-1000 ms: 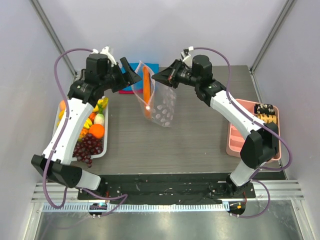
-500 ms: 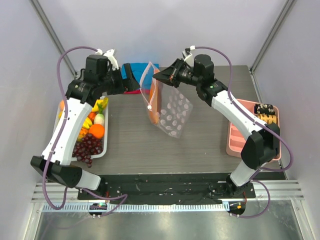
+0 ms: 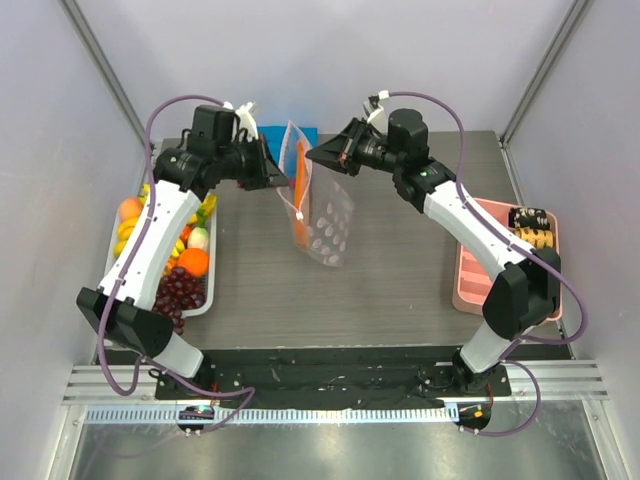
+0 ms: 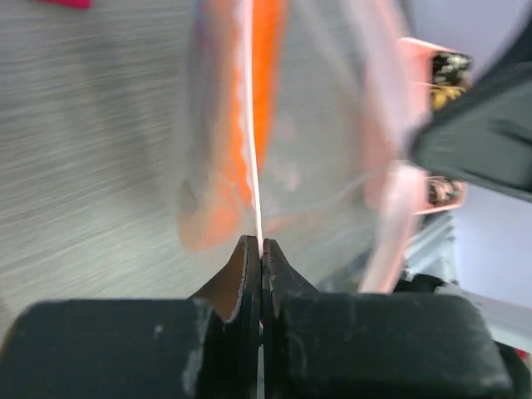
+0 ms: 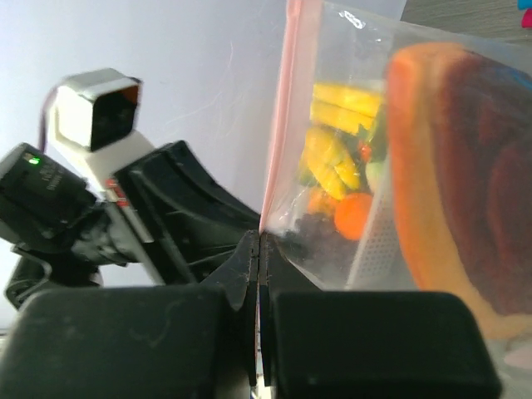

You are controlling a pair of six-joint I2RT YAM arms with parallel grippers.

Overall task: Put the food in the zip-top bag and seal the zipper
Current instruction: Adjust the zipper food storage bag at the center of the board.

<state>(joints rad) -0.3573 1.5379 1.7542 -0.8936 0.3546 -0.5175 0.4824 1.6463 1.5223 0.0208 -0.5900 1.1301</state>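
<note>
The zip-top bag hangs above the table between both arms, with a hot dog inside it. My left gripper is shut on the bag's left mouth edge; in the left wrist view its jaws pinch the thin film, with the hot dog blurred beyond. My right gripper is shut on the pink zipper strip, its jaws closed on the edge. The zipper's white end dangles low. An orange, grapes and yellow pieces lie in the left tray.
The white food tray stands at the table's left edge. A pink compartment tray with dark brown pieces sits at the right. A folded blue-and-red cloth lies behind the bag.
My left gripper, open and clear of the bag before, has moved right and closed on the bag's edge. The bag swung and now hangs narrower. The right gripper kept its hold.
</note>
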